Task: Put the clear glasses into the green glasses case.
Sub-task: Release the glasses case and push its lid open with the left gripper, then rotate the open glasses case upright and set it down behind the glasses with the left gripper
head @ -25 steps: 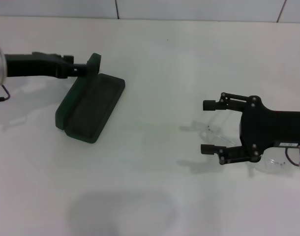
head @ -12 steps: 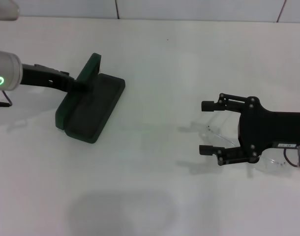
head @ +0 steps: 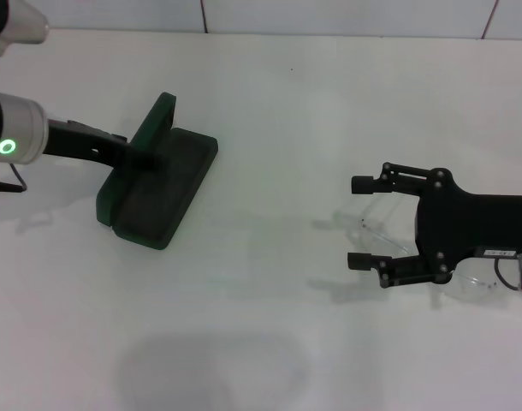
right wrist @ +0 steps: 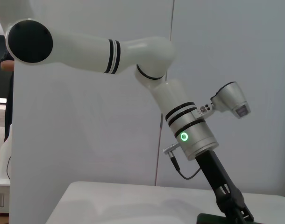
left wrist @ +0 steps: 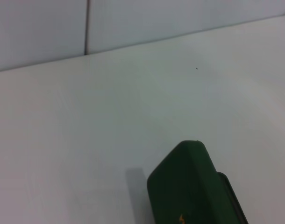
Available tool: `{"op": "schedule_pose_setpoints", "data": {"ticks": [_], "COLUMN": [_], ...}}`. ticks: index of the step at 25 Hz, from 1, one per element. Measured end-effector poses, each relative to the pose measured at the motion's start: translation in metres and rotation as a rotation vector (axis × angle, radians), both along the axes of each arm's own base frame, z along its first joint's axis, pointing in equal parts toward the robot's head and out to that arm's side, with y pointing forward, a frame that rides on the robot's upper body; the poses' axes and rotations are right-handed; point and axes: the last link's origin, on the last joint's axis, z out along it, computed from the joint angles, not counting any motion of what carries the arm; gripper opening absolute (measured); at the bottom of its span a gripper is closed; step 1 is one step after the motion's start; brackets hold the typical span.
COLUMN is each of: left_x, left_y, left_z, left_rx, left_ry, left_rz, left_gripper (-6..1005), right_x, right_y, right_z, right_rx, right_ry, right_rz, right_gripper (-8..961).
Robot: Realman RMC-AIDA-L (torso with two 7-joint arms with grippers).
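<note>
your left tool (head: 141,152) has swung steeper against the green glasses case (head: 154,184) lid, grip unclear, while your right tool (head: 361,223) hangs wide over the clear glasses (head: 376,224), so the case looks ready.

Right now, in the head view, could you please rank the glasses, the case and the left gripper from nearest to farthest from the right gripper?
1. Glasses: under and beside the open right gripper, on the right.
2. Case: open, far left.
3. Left gripper: at the case's raised lid, slightly farther left.
</note>
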Motion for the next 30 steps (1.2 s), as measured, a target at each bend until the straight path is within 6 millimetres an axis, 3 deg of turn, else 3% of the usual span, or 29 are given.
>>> {"op": "schedule_pose_setpoints", "data": {"ticks": [4,20,28,30], "left_x": [0.003,0.024,0.059,0.070], "left_y": [0.001,0.005,0.007,0.009], "left_z": [-0.001,-0.006,-0.009,-0.016], "left_rx": [-0.005,-0.031,-0.044,-0.065], "left_ry": [0.006,0.053,0.135,0.158], "left_rz": [-0.012,-0.064,-0.224,-0.279], "left_gripper": [870,411,200,199], "right_x": [0.001,0.003,0.007,0.007], "right_y": [0.001,0.001,-0.001,-0.002], "right_z": [0.001,0.001,0.002,0.001], "right_rx": [0.004,0.012,0.030,0.031], "right_ry": [-0.004,-0.019,-0.024,-0.022], "right_rz": [0.001,0.001,0.008,0.010], "right_gripper": [857,857,857,857]}}
